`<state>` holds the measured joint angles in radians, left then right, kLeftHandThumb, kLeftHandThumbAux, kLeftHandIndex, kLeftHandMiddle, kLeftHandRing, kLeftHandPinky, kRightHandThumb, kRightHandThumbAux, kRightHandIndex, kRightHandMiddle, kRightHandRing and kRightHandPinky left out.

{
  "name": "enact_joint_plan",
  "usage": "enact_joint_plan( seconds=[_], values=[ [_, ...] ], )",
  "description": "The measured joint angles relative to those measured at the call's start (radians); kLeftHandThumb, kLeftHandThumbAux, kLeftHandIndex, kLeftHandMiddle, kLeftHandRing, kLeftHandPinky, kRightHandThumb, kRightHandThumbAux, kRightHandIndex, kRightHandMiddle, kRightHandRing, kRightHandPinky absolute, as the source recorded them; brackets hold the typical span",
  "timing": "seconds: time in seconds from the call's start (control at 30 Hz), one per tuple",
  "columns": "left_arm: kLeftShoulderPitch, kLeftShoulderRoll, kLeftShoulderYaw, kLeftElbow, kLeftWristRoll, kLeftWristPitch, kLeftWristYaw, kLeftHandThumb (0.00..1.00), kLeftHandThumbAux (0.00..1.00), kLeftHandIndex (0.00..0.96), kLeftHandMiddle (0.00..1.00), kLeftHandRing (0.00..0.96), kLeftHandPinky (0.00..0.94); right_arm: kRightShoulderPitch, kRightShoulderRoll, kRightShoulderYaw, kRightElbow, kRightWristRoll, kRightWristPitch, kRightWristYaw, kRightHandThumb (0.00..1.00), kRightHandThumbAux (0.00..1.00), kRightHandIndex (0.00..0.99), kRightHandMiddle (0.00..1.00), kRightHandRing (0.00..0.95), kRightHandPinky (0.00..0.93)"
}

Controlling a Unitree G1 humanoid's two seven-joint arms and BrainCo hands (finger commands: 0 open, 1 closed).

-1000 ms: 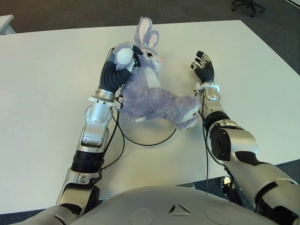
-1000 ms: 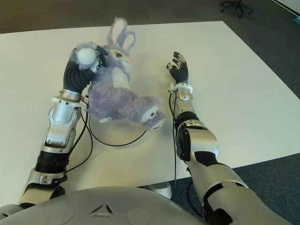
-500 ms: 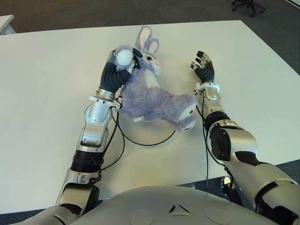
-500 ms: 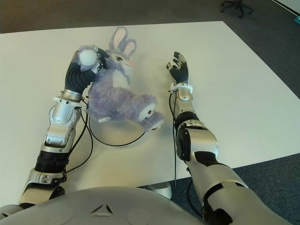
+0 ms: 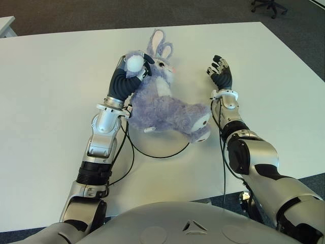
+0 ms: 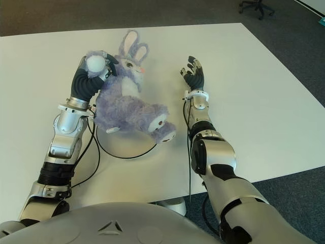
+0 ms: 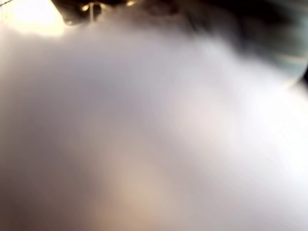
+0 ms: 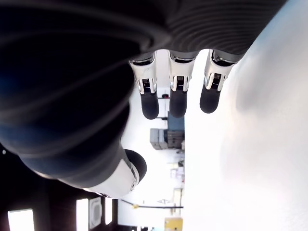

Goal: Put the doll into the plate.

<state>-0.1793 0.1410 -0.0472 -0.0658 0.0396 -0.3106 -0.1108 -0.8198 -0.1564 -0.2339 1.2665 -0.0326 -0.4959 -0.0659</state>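
Note:
A purple plush rabbit doll (image 5: 165, 104) with pink-lined ears hangs tilted over the middle of the white table (image 5: 56, 91), its feet low near the tabletop. My left hand (image 5: 133, 65) is shut on the doll's white-tipped paw, lifting that side. Pale fur (image 7: 154, 125) fills the left wrist view. My right hand (image 5: 220, 71) stands upright to the right of the doll, apart from it, with straight fingers (image 8: 177, 91) holding nothing. I cannot make out a plate in any view.
A black cable (image 5: 160, 155) loops on the table under the doll. The table's right edge (image 5: 304, 61) drops to dark carpet, where an office chair (image 5: 268, 6) stands at the far right. Another table's corner (image 5: 6, 24) shows far left.
The doll has sunk a little and settled toward the table, its head and ears tipping lower. My left hand stayed shut on the paw. The right hand has not moved.

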Motion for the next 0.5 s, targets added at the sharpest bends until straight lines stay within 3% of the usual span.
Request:
enact_joint_plan(
  seconds=[0.5],
  values=[
    [-0.007,0.004,0.010,0.045,-0.043,0.043,-0.048,0.720,0.698,0.442,0.849,0.864,0.865,0.000,0.000,-0.001,0.000,0.001,0.000,0.001,0.632,0.863,0.136,0.124,0.095,0.109]
  ],
)
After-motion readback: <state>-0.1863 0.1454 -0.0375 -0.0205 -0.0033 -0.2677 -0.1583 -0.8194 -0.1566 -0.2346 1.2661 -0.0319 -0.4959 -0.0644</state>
